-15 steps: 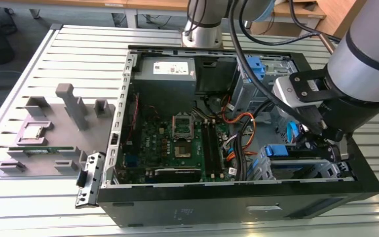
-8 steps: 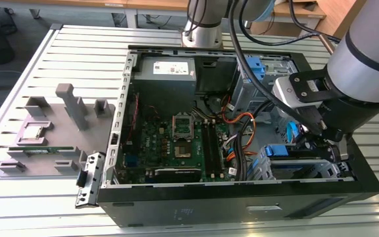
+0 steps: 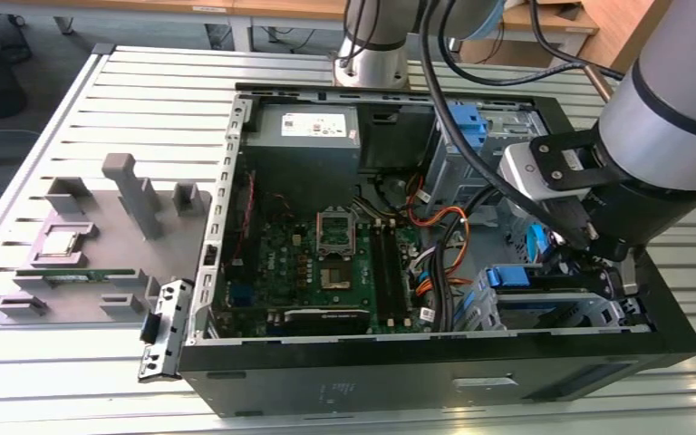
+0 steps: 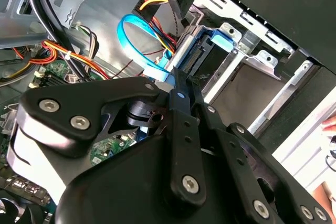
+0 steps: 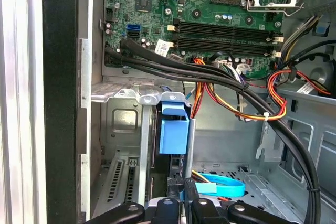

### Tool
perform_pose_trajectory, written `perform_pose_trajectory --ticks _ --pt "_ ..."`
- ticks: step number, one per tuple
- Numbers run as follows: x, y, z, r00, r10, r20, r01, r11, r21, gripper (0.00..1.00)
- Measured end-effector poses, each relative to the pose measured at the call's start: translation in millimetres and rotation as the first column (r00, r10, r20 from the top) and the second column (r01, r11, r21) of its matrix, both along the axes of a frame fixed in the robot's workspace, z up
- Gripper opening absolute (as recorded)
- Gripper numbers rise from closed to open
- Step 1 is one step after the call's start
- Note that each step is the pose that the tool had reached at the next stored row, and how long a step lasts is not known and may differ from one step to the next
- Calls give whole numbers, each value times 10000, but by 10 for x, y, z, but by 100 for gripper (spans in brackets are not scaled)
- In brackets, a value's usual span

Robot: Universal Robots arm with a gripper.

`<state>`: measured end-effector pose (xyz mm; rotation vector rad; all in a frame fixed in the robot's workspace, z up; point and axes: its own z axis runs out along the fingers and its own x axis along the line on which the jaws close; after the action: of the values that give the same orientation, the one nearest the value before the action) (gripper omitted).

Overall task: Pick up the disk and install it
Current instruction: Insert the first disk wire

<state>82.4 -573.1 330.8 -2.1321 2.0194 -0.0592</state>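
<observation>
The disk (image 5: 173,129) stands edge-on in a slot of the metal drive cage (image 5: 126,124), and its blue carrier tab faces the first wrist camera. In the second wrist view its connector end (image 4: 191,59) shows with blue rails on both sides. My gripper (image 4: 178,85) is shut, with its black fingertips together right at that end of the disk. In the first wrist view the gripper (image 5: 180,190) sits just short of the disk's dark edge. The exterior view shows the arm reaching down into the case at the disk (image 3: 520,276) and cage (image 3: 565,313).
The open black computer case (image 3: 445,381) lies on a slatted table. The motherboard (image 3: 323,254) fills its middle. A thick black cable bundle (image 5: 236,85) and coloured wires run beside the cage. A blue flat cable (image 4: 134,35) loops near the fingertips. A grey parts fixture (image 3: 94,245) stands at the exterior view's left.
</observation>
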Motion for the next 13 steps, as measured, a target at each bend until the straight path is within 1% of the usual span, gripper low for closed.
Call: perform_pose_trajectory --ticks 4,7,13 --pt "0 0 -2 10000 -1 0 1 10000 1 16" --pt "0 0 -21 10000 0 0 0 10000 2 16" --pt "0 0 -36 10000 0 0 0 10000 -5 16"
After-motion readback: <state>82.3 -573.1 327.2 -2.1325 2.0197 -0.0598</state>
